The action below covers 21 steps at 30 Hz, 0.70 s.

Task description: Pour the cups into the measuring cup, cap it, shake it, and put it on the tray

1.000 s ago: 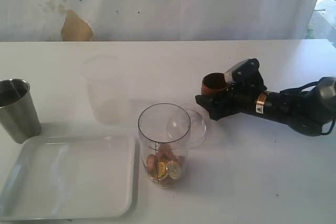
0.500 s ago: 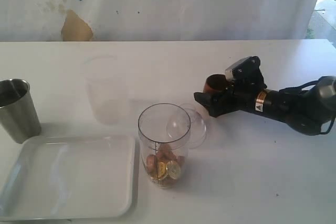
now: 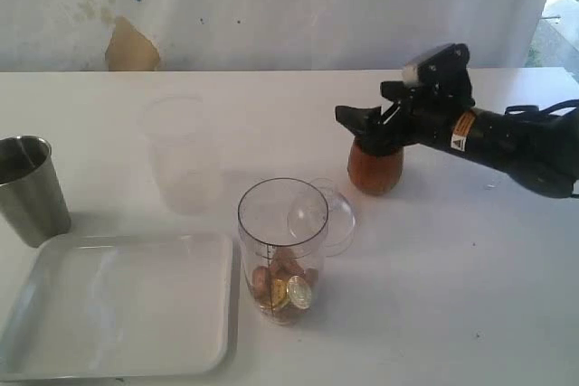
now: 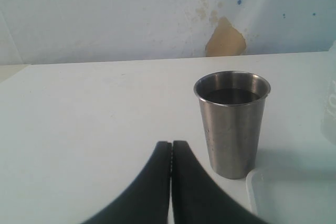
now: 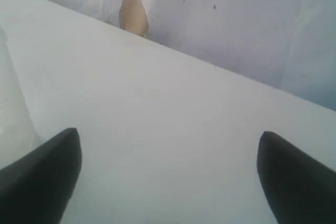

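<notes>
The brown wooden cup [image 3: 375, 167] stands upright on the table, right of centre. My right gripper [image 3: 369, 118] hovers just above it, open; in the right wrist view the right gripper [image 5: 169, 153] has nothing between its fingers. The clear measuring cup [image 3: 282, 250] with the black scale stands at the front centre, with gold and brown round pieces in its bottom. The steel tumbler [image 3: 32, 189] is at the far left, behind the white tray [image 3: 122, 306]. My left gripper [image 4: 171, 150] is shut and empty, a little short of the steel tumbler [image 4: 232, 121].
A clear dome lid [image 3: 327, 214] lies just behind and right of the measuring cup. A frosted unmarked cup [image 3: 181, 155] stands at the back left. The tray's corner [image 4: 294, 198] shows beside the tumbler in the left wrist view. A white wall closes the back.
My right gripper has let go of the wooden cup and risen above it. The cup, held low and tilted a second ago, now stands free and upright.
</notes>
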### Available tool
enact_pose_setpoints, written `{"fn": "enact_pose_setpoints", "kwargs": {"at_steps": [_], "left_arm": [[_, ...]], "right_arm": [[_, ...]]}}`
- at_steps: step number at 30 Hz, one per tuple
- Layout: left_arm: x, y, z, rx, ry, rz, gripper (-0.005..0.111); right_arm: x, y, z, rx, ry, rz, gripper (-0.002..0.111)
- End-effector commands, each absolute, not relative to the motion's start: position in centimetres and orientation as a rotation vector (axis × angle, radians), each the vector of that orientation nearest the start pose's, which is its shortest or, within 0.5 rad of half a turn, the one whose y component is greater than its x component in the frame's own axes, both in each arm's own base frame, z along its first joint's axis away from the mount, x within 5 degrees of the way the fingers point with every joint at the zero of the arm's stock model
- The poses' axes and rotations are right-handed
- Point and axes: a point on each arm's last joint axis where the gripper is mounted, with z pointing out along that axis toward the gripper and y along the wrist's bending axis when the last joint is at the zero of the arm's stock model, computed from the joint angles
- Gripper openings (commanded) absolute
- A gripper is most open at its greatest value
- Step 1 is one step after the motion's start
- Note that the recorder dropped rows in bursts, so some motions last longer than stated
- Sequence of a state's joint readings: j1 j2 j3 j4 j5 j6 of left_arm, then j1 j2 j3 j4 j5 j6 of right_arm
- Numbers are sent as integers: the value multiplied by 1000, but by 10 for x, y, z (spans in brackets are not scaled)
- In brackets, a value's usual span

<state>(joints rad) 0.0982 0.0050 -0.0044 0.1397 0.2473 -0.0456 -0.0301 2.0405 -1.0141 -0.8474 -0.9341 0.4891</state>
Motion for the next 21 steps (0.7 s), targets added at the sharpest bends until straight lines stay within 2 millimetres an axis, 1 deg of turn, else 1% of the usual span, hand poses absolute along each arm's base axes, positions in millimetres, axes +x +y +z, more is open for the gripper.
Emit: {"fn": "enact_pose_setpoints", "kwargs": {"at_steps": [1, 3, 5, 9, 15, 16, 18, 21], "left_arm": [[55, 8, 192, -34, 1723, 161, 1], [55, 8, 192, -34, 1723, 161, 1], [55, 8, 192, -34, 1723, 161, 1], [55, 8, 192, -34, 1723, 161, 1], [55, 8, 192, -34, 1723, 161, 1], [55, 8, 192, -34, 1723, 161, 1], [55, 8, 192, -34, 1723, 161, 1], [55, 8, 192, -34, 1723, 161, 1]], "right_arm": [[396, 41, 190, -487, 1668, 469, 84], [391, 40, 206, -475, 1689, 455, 84], [386, 38, 227, -439, 1693, 455, 84], [367, 41, 267, -404, 1690, 515, 84], [335, 45, 309, -394, 1738, 592, 83], [330, 45, 316, -393, 1736, 601, 81], [319, 46, 330, -414, 1718, 593, 72], [300, 47, 351, -434, 1682, 583, 48]]}}
